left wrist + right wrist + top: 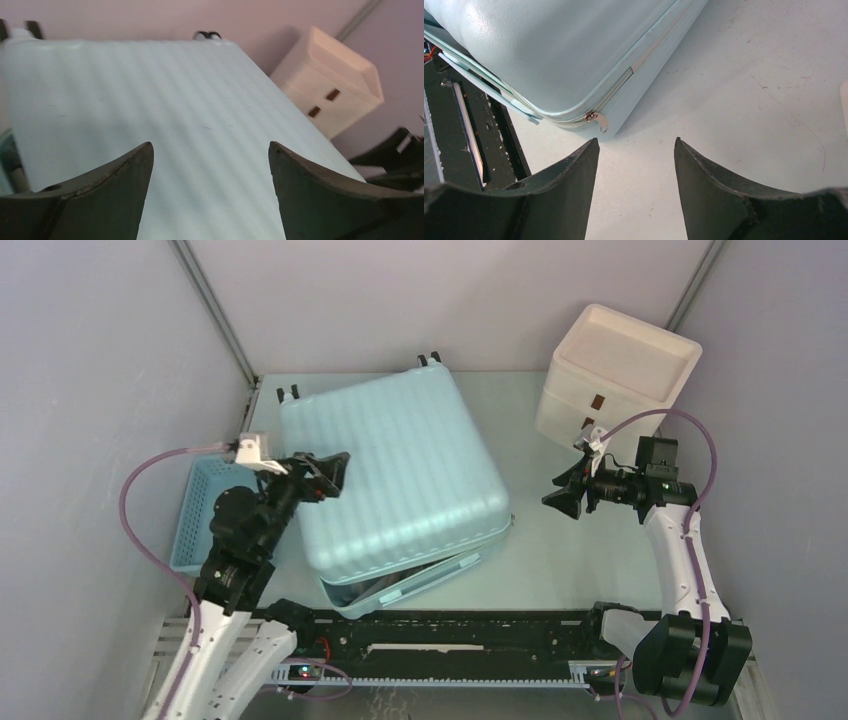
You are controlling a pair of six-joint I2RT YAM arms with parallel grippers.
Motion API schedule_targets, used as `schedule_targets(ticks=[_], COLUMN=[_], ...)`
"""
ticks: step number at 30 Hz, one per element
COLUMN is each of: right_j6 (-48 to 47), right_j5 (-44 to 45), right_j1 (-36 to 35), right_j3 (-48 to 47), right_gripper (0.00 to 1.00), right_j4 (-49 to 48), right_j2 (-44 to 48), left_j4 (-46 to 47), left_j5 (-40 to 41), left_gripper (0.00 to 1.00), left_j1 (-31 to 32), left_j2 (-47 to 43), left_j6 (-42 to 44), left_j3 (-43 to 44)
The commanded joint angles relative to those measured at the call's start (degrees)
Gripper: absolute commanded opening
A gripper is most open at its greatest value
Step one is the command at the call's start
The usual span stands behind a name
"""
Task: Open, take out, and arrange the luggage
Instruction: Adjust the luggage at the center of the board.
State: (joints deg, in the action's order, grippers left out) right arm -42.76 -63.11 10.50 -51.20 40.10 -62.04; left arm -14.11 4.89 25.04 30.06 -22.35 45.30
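The pale mint-blue ribbed luggage [395, 475] lies flat in the middle of the table, wheels at the far edge. Its lid is lifted a little at the near side, leaving a gap [405, 585]. My left gripper [335, 472] is open and empty, hovering over the lid's left edge; the lid fills the left wrist view [165, 110]. My right gripper [562, 498] is open and empty, right of the case above bare table. The right wrist view shows the case's corner [574, 55] and a metal zip pull [596, 120] just ahead of the fingers.
A small blue slatted basket [200, 510] sits left of the case, under my left arm. A cream-white box with brown drawer tabs [615, 375] stands at the back right, close behind my right gripper. A black rail [450, 635] runs along the near edge.
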Motion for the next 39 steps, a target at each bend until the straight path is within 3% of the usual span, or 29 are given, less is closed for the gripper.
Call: schedule_targets(ticks=[1, 3, 6, 9, 14, 19, 26, 39], right_j6=[-1.18, -1.18, -1.25, -1.27, -1.38, -0.78, -0.01, 0.75], right_j5=[-1.27, -1.25, -0.98, -1.03, -0.81, 0.18, 0.04, -1.28], right_j1=[0.31, 0.31, 0.31, 0.31, 0.24, 0.22, 0.22, -0.04], right_j3=[-0.83, -0.79, -0.83, -0.83, -0.77, -0.83, -0.83, -0.83], right_gripper=[0.66, 0.66, 0.66, 0.66, 0.66, 0.66, 0.66, 0.66], right_j4=[0.46, 0.55, 0.63, 0.67, 0.72, 0.31, -0.14, -0.17], right_j2=[0.25, 0.26, 0.32, 0.34, 0.30, -0.32, -0.40, -0.18], left_j4=[8.51, 10.84, 11.23, 7.92, 4.05, 4.45, 2.05, -3.36], left_j5=[-18.00, -20.38, -20.04, -16.58, -9.56, -11.92, -10.61, -5.26], left_gripper=[0.81, 0.65, 0.48, 0.36, 0.33, 0.30, 0.25, 0.14], left_j1=[-16.62, -23.09, -30.54, -34.11, -38.43, -43.44, -43.87, -43.88], left_j2=[-1.02, -0.62, 0.20, 0.86, 0.26, 3.64, 10.94, 32.12], left_j6=[-12.59, -16.93, -20.29, -19.90, -17.49, -18.39, -18.34, -26.69], left_j3=[-2.48, -4.25, -6.32, -7.37, -9.91, -12.32, -11.12, -6.88])
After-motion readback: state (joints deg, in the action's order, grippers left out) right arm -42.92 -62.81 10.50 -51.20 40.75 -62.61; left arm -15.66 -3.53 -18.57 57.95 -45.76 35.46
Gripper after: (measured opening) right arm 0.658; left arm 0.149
